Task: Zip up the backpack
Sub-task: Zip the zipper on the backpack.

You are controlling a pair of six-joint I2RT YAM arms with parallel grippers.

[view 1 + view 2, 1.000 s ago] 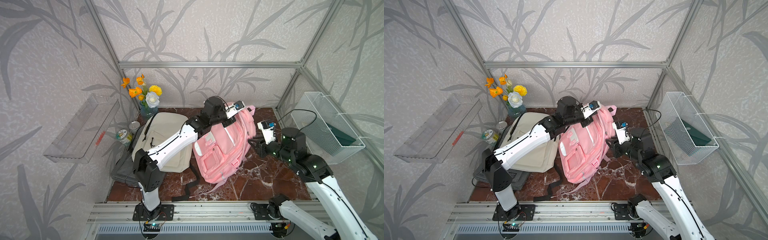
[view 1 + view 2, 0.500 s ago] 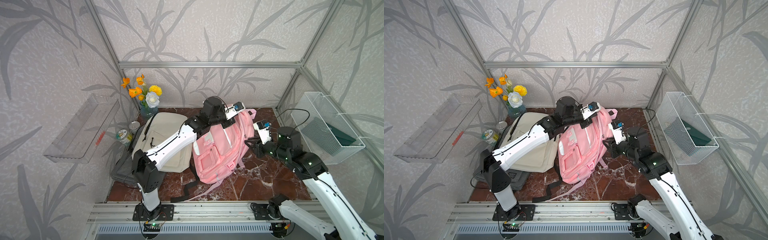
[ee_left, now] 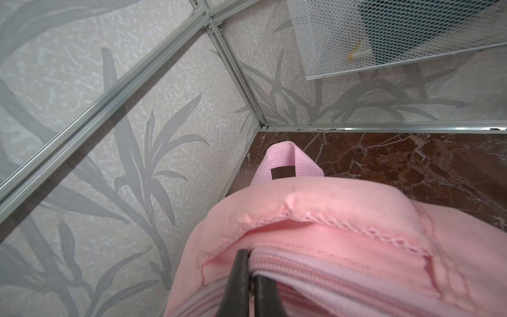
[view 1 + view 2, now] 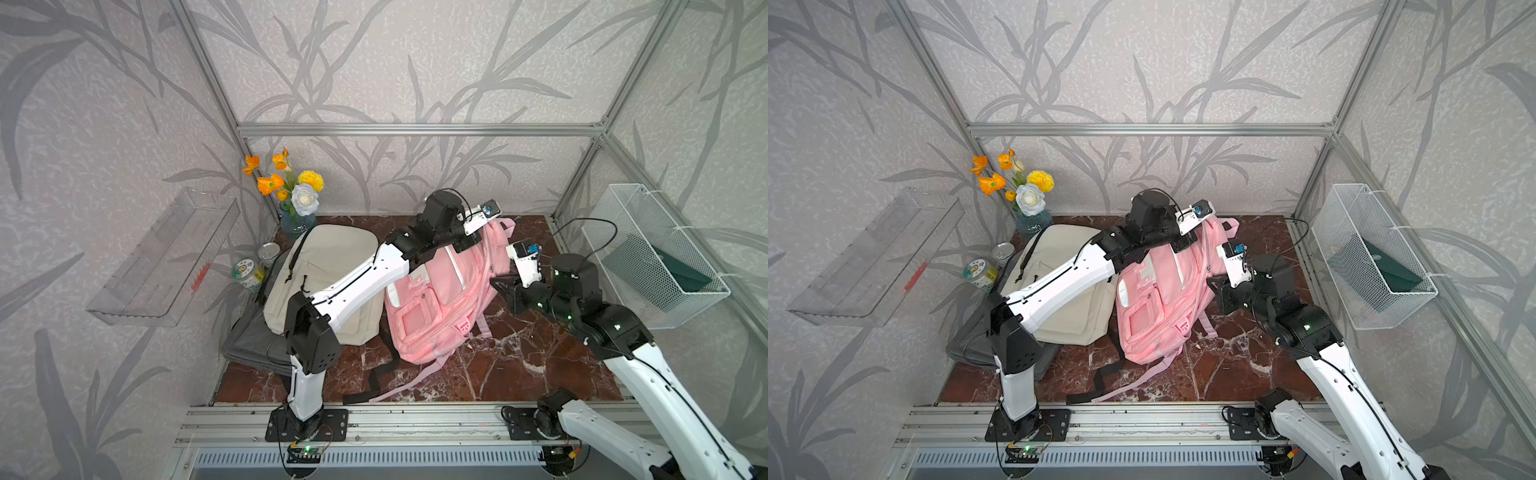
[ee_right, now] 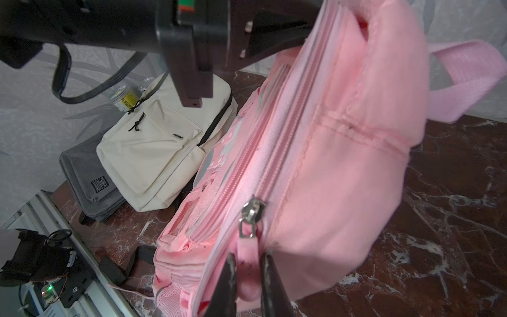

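Pink backpack [image 4: 436, 299] sits on a marble table [image 4: 519, 374] beside a cream bag [image 4: 332, 257]. Left gripper [image 3: 248, 277] pinches its top edge by the zipper; right gripper [image 5: 248, 271] pinches the pink zipper pull [image 5: 248, 247].

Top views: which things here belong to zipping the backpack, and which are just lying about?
In the job:
pink backpack
its zipper pull
left gripper, shut on the backpack's top edge
right gripper, pinching the pull

Lying about:
cream backpack
grey bag, partly under it
flower vase
two cans
wire basket
clear wall tray
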